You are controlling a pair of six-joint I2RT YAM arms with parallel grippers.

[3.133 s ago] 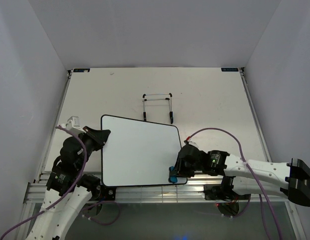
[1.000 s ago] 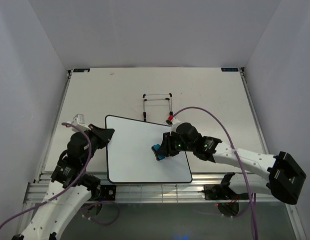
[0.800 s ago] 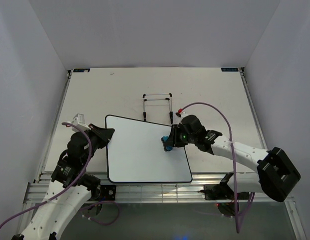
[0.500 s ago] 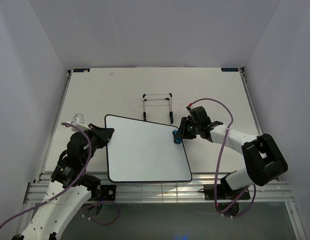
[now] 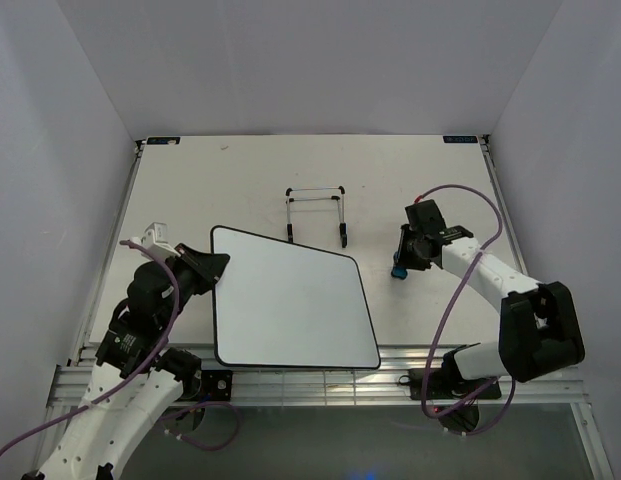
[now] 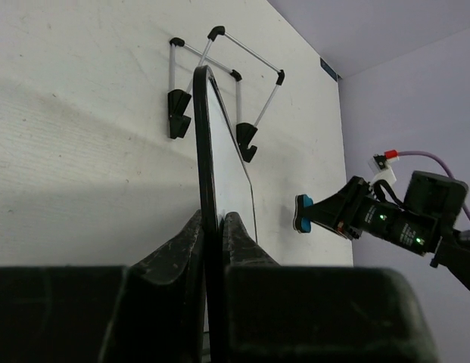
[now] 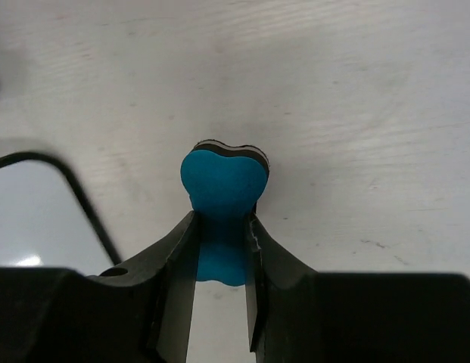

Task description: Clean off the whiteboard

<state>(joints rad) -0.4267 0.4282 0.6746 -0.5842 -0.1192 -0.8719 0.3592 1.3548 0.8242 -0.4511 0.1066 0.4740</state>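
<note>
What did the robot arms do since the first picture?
The right gripper carried the blue eraser across the whiteboard, from its near right corner to past its right edge. The left gripper stays clamped on its left edge; the wire stand stayed put.

Camera layout: one fixed overhead view, two close wrist views.
The top external camera sits high beyond the 6 o'clock edge of the desk [image 5: 240, 180], faces 12 o'clock and tilts steeply down, covering the whole surface from afar. The left wrist camera rides low behind the left end effector [image 6: 213, 221], sighting edge-on along the whiteboard [image 6: 227, 170] toward roughly 3 o'clock. The right wrist camera sits very near the right end effector [image 7: 221, 219], aimed down at the desk toward roughly 9 o'clock. All three views share the blue eraser [image 7: 223, 185] and part of the whiteboard; overhead and left wrist also share the wire stand [image 5: 316, 189].
</note>
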